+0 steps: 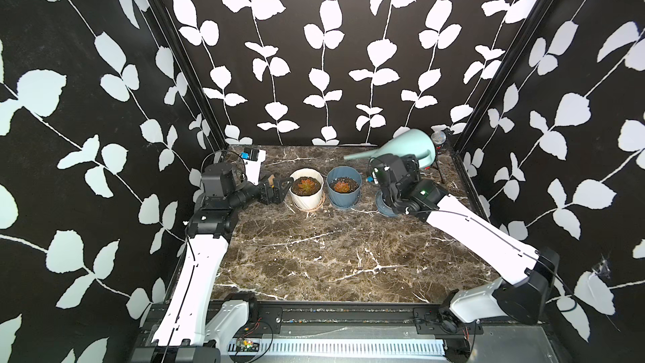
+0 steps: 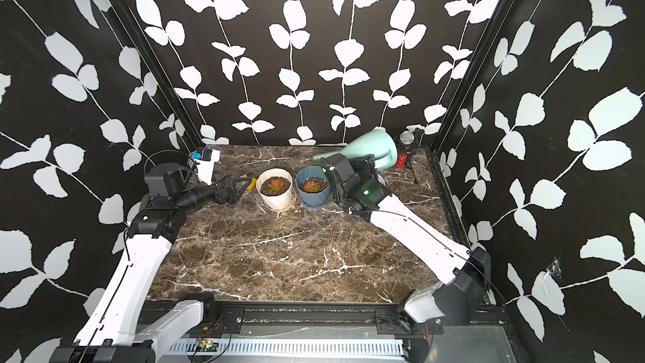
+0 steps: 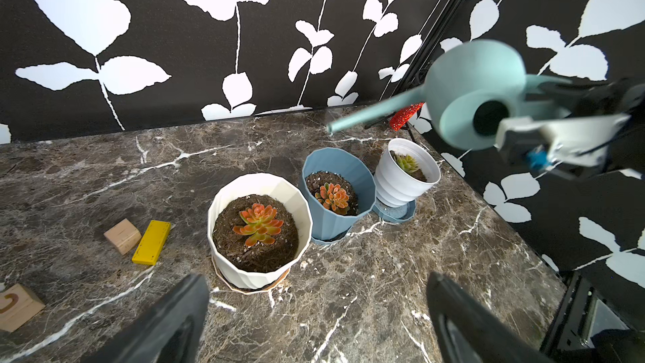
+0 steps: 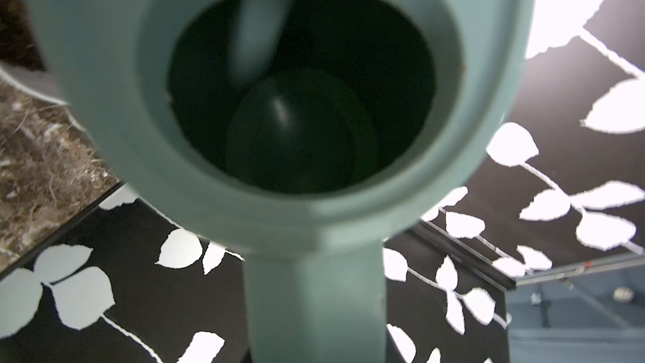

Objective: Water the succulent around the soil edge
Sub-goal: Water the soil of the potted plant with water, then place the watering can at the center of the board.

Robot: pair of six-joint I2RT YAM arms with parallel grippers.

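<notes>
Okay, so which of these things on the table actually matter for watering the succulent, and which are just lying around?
For the job: watering can, cream pot, blue pot, small white pot, all planted; which one is meant, I cannot tell.
Lying about: wooden blocks, yellow block, microphone.

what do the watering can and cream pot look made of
The watering can looks like plastic: matte pale teal, smooth and moulded in one piece, without glare. The cream pot could be plastic or glazed ceramic; its faceted walls show only a soft sheen, which does not settle it.
</notes>
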